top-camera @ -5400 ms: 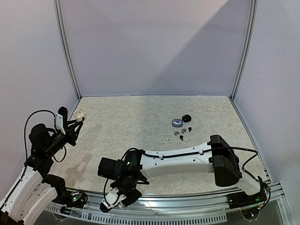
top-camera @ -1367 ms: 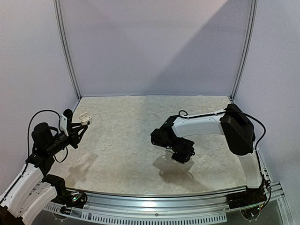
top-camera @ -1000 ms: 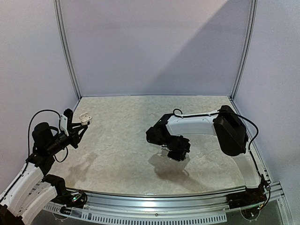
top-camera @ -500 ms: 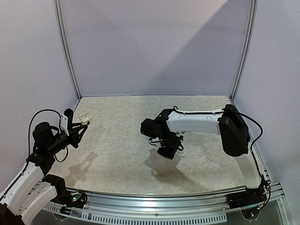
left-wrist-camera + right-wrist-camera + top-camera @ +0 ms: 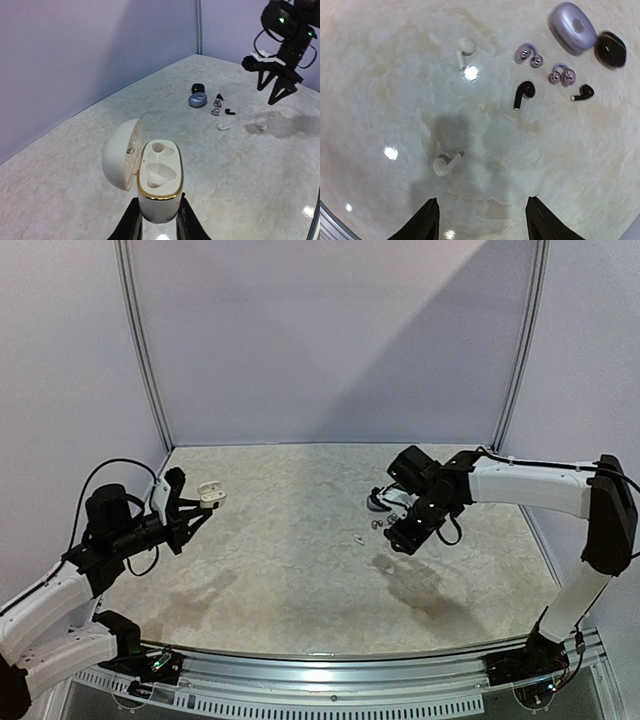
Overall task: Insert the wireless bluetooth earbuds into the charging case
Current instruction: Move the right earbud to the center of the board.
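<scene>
My left gripper is shut on the white, gold-rimmed charging case, held above the table's left side. Its lid hangs open to the left and both wells look empty. My right gripper hovers open over the earbuds at the right. A white earbud lies just ahead of its fingertips, nothing between them. Another white earbud lies further off. Two black earbuds and two purple ones are scattered nearby.
A purple case and a small black case sit beyond the earbuds, toward the back right. Walls enclose the table on three sides, with metal posts at the back corners.
The right arm has swung from the table's middle to the right, over the earbuds, and its jaws have spread wider. The left arm has carried the case a little rightward.
</scene>
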